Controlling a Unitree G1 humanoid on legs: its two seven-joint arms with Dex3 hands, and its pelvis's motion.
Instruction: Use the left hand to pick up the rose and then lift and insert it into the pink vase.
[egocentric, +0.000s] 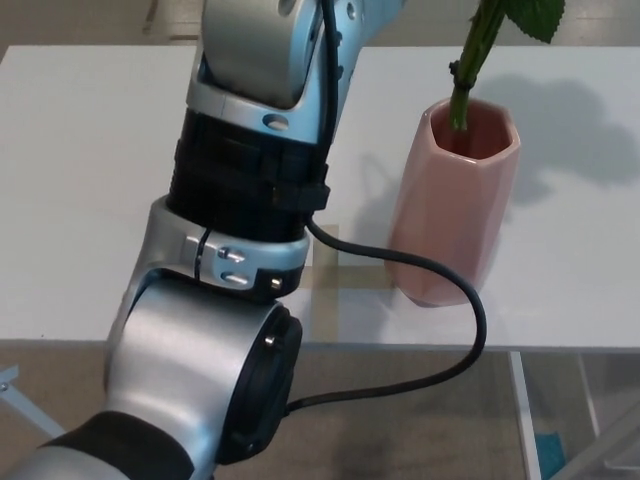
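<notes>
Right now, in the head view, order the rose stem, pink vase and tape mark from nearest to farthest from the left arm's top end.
The left robot hand is out of view, so this goes by the left arm.
1. Rose stem, top right, entering the vase.
2. Pink vase, right of the arm.
3. Tape mark, lower, by the vase's base.
</notes>
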